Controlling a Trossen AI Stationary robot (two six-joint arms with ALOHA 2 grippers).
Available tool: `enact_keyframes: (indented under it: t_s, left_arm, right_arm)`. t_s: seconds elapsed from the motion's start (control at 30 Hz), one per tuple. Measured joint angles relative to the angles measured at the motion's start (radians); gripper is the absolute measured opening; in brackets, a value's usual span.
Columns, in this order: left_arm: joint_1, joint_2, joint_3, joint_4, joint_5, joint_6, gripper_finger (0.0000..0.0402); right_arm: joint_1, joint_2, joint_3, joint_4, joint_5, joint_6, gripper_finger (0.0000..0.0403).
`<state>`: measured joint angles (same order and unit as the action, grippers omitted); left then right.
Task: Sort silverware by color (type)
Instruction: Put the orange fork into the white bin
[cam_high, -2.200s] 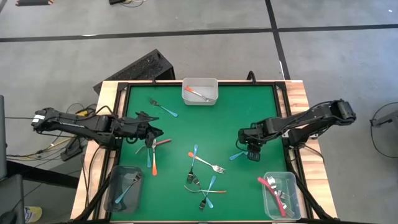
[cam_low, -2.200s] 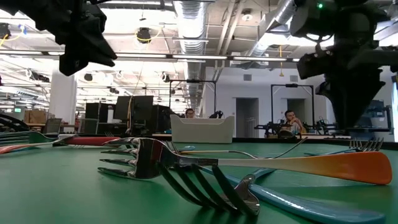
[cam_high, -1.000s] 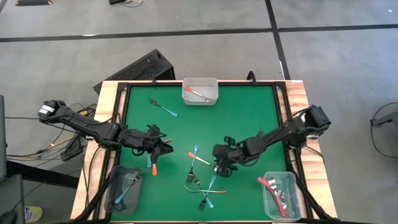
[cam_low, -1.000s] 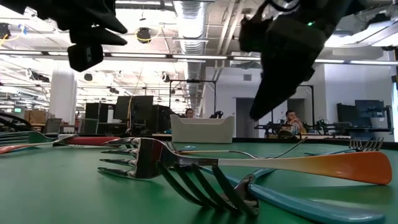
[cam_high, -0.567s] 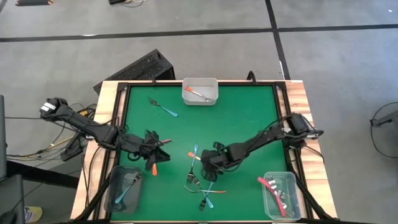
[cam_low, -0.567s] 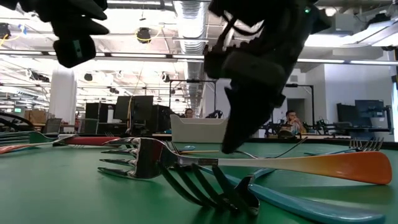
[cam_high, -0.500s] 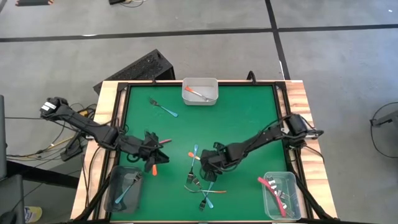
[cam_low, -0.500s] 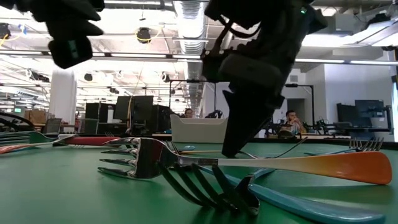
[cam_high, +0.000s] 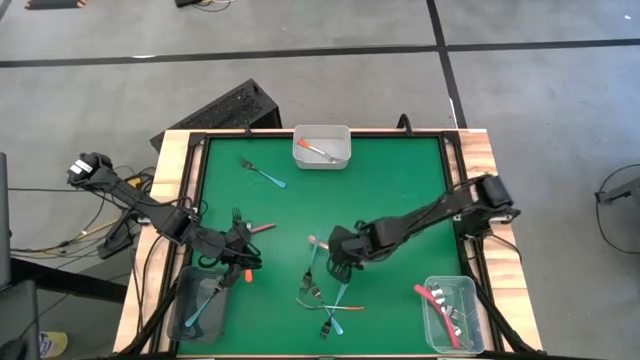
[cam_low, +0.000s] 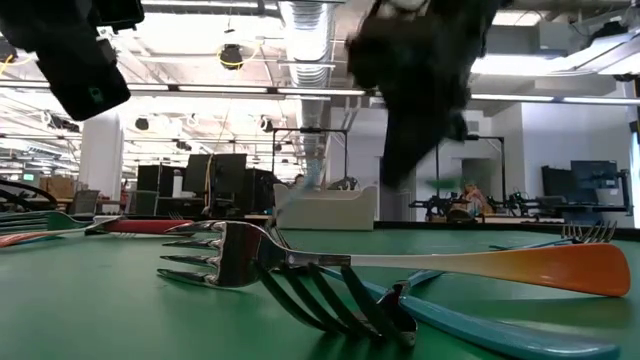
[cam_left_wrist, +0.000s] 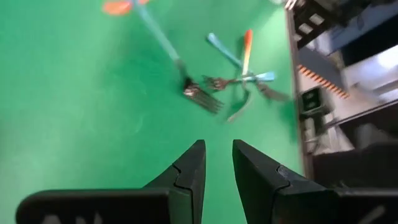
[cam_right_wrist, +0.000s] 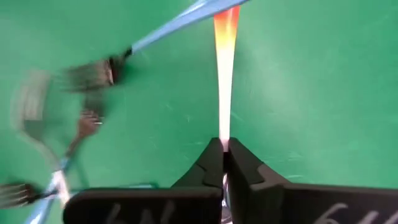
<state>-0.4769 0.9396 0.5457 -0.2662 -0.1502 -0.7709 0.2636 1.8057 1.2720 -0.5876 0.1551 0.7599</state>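
Green mat (cam_high: 400, 190): right wrist alone shows right claw (cam_right_wrist: 222, 163) pinching orange-handled fork (cam_right_wrist: 225, 74).

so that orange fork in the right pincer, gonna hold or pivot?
The orange-handled fork looks stiff: its handle runs straight. The right pincer pinches only the thin handle, so it may pivot. It probably weighs little.

Robotics lab, exposed ceiling ducts (cam_low: 310, 25), rows of monitors (cam_low: 215, 175), concrete floor (cam_high: 330, 80)
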Motion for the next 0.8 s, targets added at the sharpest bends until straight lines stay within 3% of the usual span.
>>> enact_keyframes:
  t_s: [0.2, 0.4, 0.63, 0.8]
  left_arm:
    - [0.025, -0.012, 0.000, -0.004, -0.027, 0.023, 0.0068]
    - [0.067, -0.013, 0.000, -0.017, -0.125, 0.054, 0.0068]
    - [0.197, -0.029, 0.000, -0.023, -0.229, 0.029, 0.0068]
    - [0.332, -0.077, 0.000, -0.043, -0.239, 0.002, 0.0069]
  right_arm:
    - [-0.087, -0.152, 0.000, -0.102, 0.053, -0.189, 0.0011]
    - [-0.322, -0.207, 0.000, -0.101, 0.073, -0.437, 0.0011]
    - [-0.577, -0.189, 0.001, 0.100, -0.105, -0.747, 0.0013]
    - [-0.696, -0.104, 0.049, 0.147, -0.214, -0.941, 0.0015]
